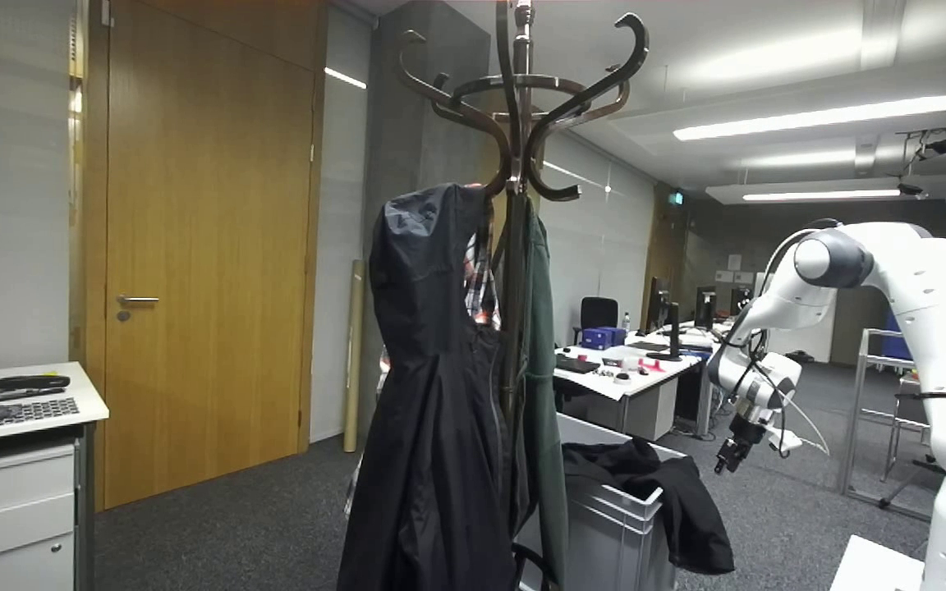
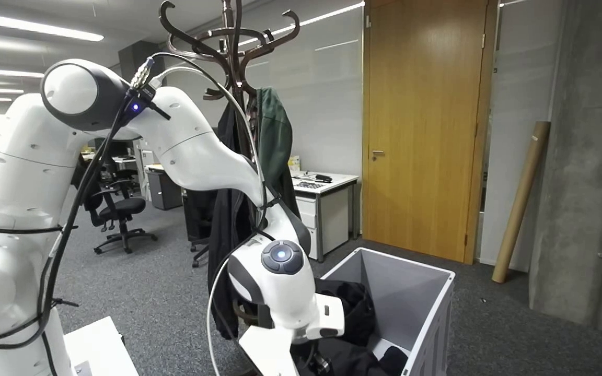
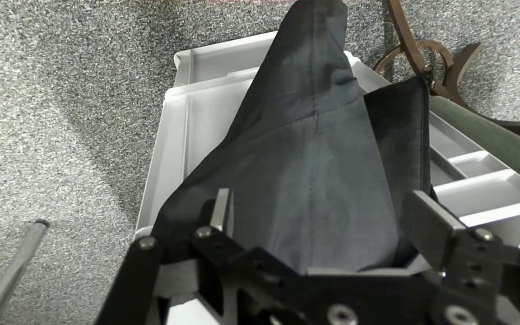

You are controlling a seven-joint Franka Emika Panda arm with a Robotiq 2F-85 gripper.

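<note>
Wrist view: a black metal gripper [image 3: 321,203], spread wide and empty, is poised above a dark cloth garment [image 3: 307,153] draped over a grey plastic crate [image 3: 490,194], whose left wall [image 3: 212,117] is probably best avoided.

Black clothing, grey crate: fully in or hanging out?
Partly out: in an exterior view, the black clothing drapes over the rim of the grey crate, while more lies inside.
</note>
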